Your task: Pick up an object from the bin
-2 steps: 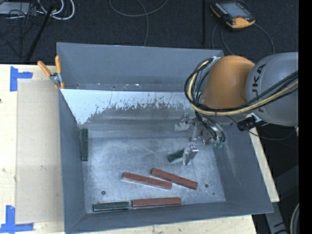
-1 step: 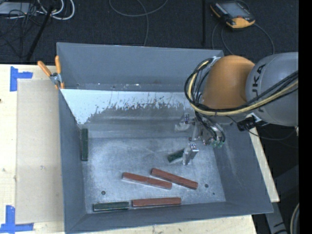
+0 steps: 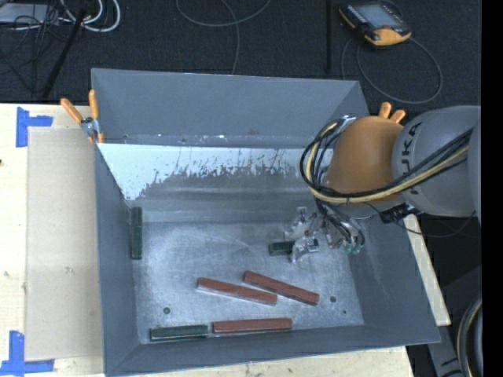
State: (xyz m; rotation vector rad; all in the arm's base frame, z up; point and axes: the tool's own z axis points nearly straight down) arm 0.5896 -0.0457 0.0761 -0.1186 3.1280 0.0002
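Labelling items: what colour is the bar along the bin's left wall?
Dark green bar, seen best in the camera view.

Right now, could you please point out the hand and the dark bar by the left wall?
hand (image 3: 302, 243): camera view, its lower tip.
dark bar (image 3: 136, 232): camera view, its middle.
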